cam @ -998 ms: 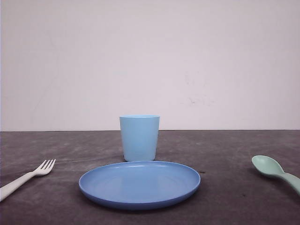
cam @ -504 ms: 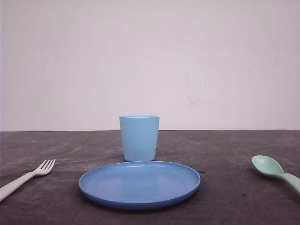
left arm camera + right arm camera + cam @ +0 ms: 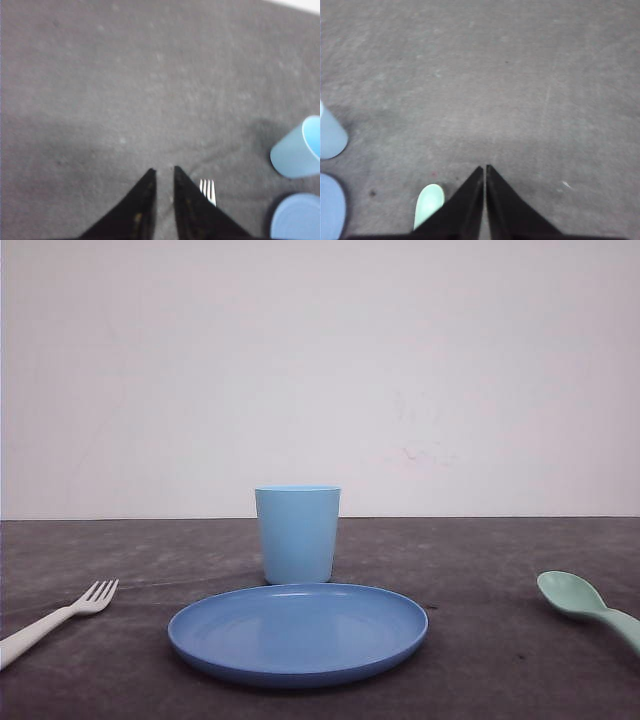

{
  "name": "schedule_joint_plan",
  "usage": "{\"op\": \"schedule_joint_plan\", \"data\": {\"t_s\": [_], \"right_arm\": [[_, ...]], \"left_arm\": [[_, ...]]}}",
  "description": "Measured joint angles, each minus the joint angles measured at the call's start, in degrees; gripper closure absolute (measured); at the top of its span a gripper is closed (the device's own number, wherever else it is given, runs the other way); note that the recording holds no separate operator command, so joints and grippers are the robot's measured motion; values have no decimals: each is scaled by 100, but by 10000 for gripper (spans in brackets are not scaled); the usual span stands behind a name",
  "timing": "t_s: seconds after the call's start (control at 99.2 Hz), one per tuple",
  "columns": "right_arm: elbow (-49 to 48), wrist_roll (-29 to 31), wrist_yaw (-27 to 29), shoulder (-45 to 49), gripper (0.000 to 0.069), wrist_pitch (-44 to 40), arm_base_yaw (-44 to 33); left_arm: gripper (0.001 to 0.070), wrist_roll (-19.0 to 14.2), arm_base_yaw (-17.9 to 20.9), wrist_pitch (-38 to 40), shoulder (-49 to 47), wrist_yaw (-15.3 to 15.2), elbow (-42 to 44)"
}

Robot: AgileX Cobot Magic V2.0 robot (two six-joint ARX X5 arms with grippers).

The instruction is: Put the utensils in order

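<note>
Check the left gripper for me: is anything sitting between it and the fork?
Nothing visible does. In the left wrist view the left gripper hangs over bare table, with the fork tines right beside one finger. The cup and plate lie further off on the fork's other side.

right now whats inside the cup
Cannot tell. The front view shows the cup standing upright behind the plate, with its wall hiding the inside. In the left wrist view its opening is cut off.
</note>
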Motion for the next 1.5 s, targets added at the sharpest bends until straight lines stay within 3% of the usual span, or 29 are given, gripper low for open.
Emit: {"op": "schedule_joint_plan", "data": {"t_s": [0.111, 0.232, 0.474, 0.786, 0.938, 1.301, 1.381, 1.502], "right_arm": [[0, 4, -168, 74, 406, -7, 68], [0, 4, -330, 116, 334, -35, 114], [0, 4, -334, 107, 321, -33, 173], [0, 4, -332, 107, 321, -35, 173], [0, 4, -334, 107, 321, -63, 173], [0, 4, -334, 107, 321, -109, 173], [0, 4, -332, 107, 321, -111, 173], [0, 4, -334, 107, 321, -111, 173]], "left_arm": [[481, -13, -177, -101, 229, 212, 0], [441, -229, -476, -238, 507, 404, 0], [440, -645, -1300, -308, 1429, 389, 0], [440, -863, -2194, -11, 2883, -319, 0], [440, -874, -2347, 210, 3353, -614, 0], [443, -1058, -2409, 586, 3991, -660, 7], [491, -1064, -2415, 608, 4026, -702, 13], [640, -1086, -2415, 713, 4063, -745, 13]]}}
